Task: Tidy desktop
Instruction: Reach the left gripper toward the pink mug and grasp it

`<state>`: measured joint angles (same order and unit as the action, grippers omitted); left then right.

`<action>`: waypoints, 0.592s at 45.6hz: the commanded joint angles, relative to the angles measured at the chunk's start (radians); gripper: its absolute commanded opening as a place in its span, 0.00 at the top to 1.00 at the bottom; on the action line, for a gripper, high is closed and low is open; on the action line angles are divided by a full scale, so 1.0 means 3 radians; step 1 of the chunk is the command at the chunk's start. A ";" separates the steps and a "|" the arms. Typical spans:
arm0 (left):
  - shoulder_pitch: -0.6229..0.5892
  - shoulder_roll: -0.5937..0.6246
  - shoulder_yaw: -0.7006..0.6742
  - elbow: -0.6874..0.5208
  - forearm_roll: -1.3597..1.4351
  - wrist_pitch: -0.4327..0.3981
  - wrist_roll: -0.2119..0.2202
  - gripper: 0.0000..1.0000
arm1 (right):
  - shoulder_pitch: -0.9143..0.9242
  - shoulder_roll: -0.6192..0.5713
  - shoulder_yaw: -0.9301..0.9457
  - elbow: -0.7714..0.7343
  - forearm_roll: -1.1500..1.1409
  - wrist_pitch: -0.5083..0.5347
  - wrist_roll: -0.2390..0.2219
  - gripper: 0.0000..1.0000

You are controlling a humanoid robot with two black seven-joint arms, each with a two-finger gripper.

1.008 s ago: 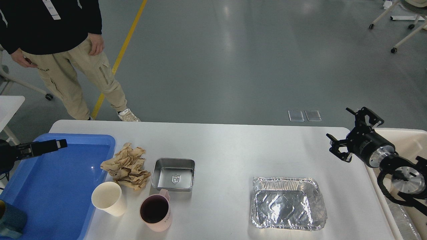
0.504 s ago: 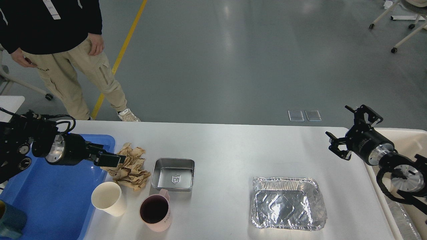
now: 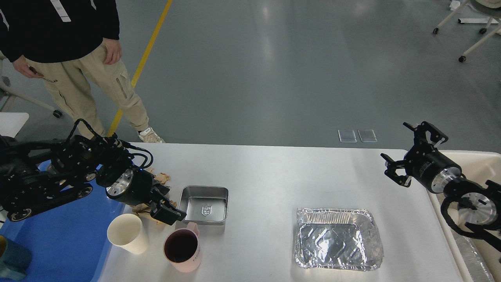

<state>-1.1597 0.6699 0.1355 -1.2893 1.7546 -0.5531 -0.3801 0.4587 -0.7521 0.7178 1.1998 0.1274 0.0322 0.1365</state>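
Note:
The white desktop (image 3: pixel 274 172) carries a crumpled brown paper (image 3: pixel 162 178), a small steel tray (image 3: pixel 203 204), a cream paper cup (image 3: pixel 126 233), a pink mug (image 3: pixel 182 247) with dark liquid and a foil tray (image 3: pixel 337 239). My left gripper (image 3: pixel 169 213) hangs low over the paper, which it largely hides, just left of the steel tray and above the mug. Its dark fingers cannot be told apart. My right gripper (image 3: pixel 399 149) hovers open and empty over the desktop's right edge.
A blue plastic tray (image 3: pixel 58 243) lies at the left under my left arm, with a teal object (image 3: pixel 13 262) in its near corner. A cream bin (image 3: pixel 479 164) stands at the right. A person (image 3: pixel 70 58) stands beyond the far left corner.
My left arm has swung right from over the blue tray to above the crumpled paper, its gripper now beside the steel tray. The right gripper has barely shifted.

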 commanded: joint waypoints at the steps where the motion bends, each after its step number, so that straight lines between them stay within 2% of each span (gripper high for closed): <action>1: -0.0010 -0.0034 0.0075 0.0002 0.0006 -0.0074 -0.0006 0.03 | 0.0005 -0.0019 0.0016 0.0004 0.0000 -0.0005 0.0000 0.00; 12: -0.0046 -0.0126 0.0244 -0.0003 0.0011 -0.0094 -0.0088 0.03 | 0.0010 -0.0050 0.0026 0.0030 0.0000 -0.0010 0.0000 0.00; 27: -0.0046 -0.0535 0.0392 0.0089 0.0103 -0.0089 -0.0103 0.03 | 0.0005 -0.0085 0.0021 0.0056 0.0000 -0.0015 0.0000 0.00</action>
<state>-1.1656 0.5493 0.2359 -1.2712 1.7796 -0.5810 -0.4082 0.4610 -0.7775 0.7264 1.2163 0.1273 0.0276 0.1365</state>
